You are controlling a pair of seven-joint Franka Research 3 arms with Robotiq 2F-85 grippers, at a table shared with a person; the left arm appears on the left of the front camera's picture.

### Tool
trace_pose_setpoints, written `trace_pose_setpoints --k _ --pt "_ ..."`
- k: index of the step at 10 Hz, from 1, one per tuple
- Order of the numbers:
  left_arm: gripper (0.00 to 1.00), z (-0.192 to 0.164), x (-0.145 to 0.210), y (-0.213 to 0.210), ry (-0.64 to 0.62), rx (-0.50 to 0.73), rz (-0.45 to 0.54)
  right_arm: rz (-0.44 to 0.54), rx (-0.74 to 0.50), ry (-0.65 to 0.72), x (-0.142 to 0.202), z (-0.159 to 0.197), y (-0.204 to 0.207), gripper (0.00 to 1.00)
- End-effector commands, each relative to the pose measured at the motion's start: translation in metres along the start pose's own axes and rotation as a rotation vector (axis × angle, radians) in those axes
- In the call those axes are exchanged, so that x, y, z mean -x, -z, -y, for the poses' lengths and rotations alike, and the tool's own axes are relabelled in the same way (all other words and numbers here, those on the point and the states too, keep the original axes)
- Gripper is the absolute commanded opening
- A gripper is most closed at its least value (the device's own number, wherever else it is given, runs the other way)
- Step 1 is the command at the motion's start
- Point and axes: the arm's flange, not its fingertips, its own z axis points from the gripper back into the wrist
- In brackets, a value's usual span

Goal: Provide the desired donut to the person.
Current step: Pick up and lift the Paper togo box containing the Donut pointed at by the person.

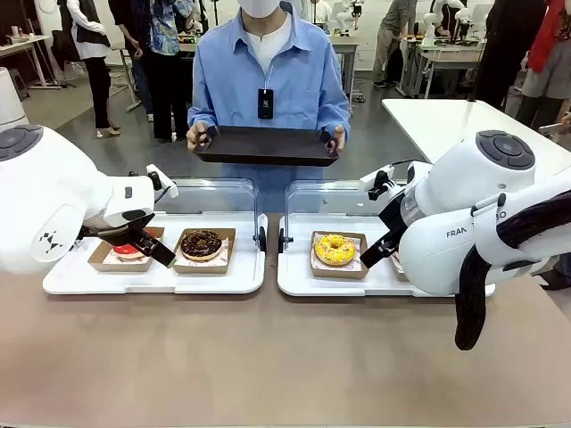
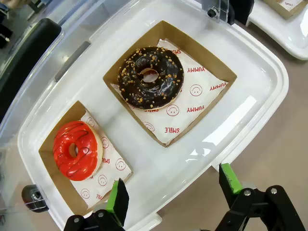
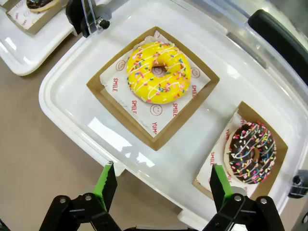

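Observation:
The person [image 1: 268,71] stands at the far side, holding out a dark tray [image 1: 266,144] with both hands. Two donuts lie in paper boxes under my open left gripper [image 2: 174,191]: a red-glazed donut [image 2: 75,150] and a chocolate donut with nut crumbs [image 2: 150,77]. Under my open right gripper [image 3: 162,185] lie a yellow sprinkled donut [image 3: 158,72] and a chocolate donut with coloured sprinkles [image 3: 251,152]. In the front view the left gripper [image 1: 153,250] hovers by the red donut [image 1: 128,251], and the right gripper [image 1: 379,250] is beside the yellow donut [image 1: 335,249]. Nothing shows which donut is desired.
The donuts rest in two white plastic trays [image 1: 152,278] [image 1: 299,281] with clear lids raised at the back. Brown tabletop [image 1: 268,357] lies bare in front of them. The right arm's white body [image 1: 464,223] covers the right tray's right end. Bystanders and other tables are behind the person.

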Motion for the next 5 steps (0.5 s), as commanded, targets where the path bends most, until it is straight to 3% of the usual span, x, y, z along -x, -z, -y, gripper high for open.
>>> trace_pose_setpoints --k 1,5 --pt "1.00 0.0001 0.0001 0.0000 0.000 0.000 0.000 0.000 0.000 0.000 0.0000 0.0000 0.0000 1.00" --pt "1.00 0.0001 0.0001 0.0000 0.000 0.000 0.000 0.000 0.000 0.000 0.0000 0.0000 0.0000 1.00"
